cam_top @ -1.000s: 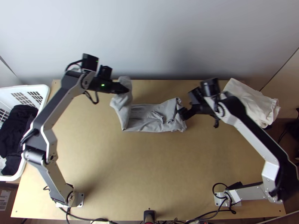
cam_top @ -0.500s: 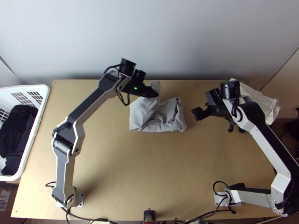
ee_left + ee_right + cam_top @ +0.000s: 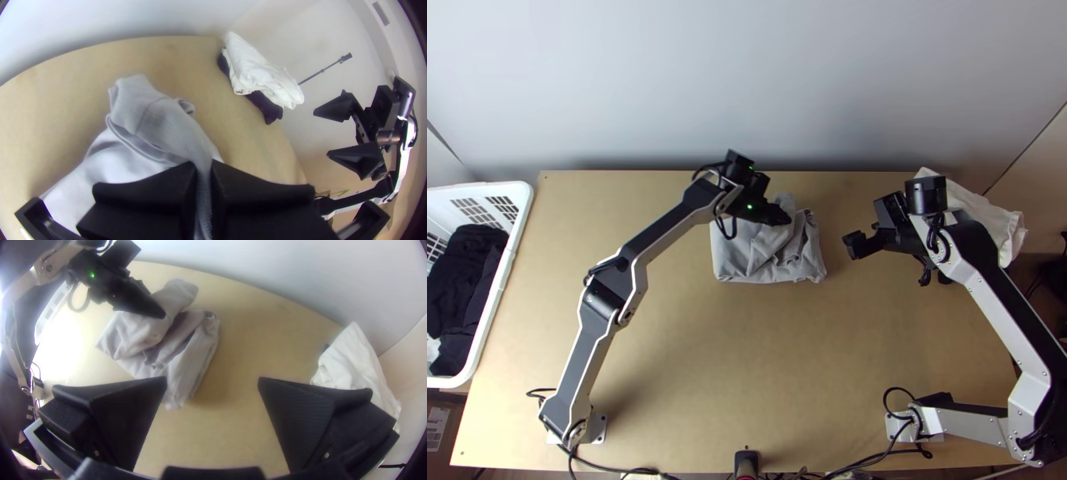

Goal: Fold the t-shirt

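The grey t-shirt (image 3: 735, 258) lies as a small folded bundle near the table's back edge, its upper part bunched toward its right side. Over that part is my left gripper (image 3: 785, 218), shut on a pinch of the cloth. In the left wrist view the gripper (image 3: 203, 166) has a strip of grey fabric (image 3: 164, 120) between its fingers. My right gripper (image 3: 853, 242) stands to the right of the shirt, holding nothing. The right wrist view shows that gripper (image 3: 212, 381) open, its fingers wide apart, with the shirt (image 3: 182, 373) beyond them.
A white cloth (image 3: 979, 210) lies at the table's back right corner, partly behind the right arm; the left wrist view shows something dark beneath it. A white basket (image 3: 521, 220) with dark clothes stands off the left edge. Bare wood (image 3: 747, 360) spans the table's front.
My left gripper has moved right with the held cloth, carrying the shirt's left part over toward its right part. The right gripper has backed away from the shirt's right edge.
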